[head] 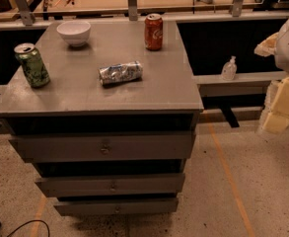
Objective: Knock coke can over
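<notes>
The coke can [153, 31] is red with white script and a silver top. It stands upright near the back right of the grey cabinet top [85, 95]. My gripper [280, 105] and the pale arm parts are at the right edge of the view. They are off the cabinet's right side, higher than the can and far to its right, touching nothing.
A green can [31, 64] stands upright at the left edge. A silver-and-blue can [120, 73] lies on its side in the middle. A white bowl [74, 32] sits at the back left. A small clear bottle [228, 69] stands on a ledge to the right. The cabinet has three drawers [104, 146].
</notes>
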### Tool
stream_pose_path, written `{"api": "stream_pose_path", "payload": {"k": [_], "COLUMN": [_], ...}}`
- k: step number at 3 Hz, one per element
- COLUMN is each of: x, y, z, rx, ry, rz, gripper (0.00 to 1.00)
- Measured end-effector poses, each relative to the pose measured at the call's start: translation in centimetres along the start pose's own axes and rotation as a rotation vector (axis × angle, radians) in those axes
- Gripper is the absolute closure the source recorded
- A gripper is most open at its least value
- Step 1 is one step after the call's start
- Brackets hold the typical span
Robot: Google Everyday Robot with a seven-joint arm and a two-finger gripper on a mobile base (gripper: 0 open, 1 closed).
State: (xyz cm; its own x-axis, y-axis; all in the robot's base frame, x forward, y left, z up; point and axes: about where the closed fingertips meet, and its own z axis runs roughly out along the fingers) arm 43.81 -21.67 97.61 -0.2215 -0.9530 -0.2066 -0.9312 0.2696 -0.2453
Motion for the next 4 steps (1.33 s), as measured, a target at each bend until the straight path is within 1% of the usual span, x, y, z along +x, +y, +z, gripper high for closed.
{"api": "stream_pose_path", "payload": {"k": [1,2,3,4], "x": [0.0,0.1,0.2,-0.1], "y": [0.0,-2.2,-9.5,-14.9], "z": [0.0,0.4,1.4,3.9], "rx": [0.000,0.031,0.136,0.188], "ry": [0.000,-0.068,-0.285,-0.520], "rz": [0.000,0.053,0.155,0.281], "gripper": [0.00,0.00,0.00,0.00]}}
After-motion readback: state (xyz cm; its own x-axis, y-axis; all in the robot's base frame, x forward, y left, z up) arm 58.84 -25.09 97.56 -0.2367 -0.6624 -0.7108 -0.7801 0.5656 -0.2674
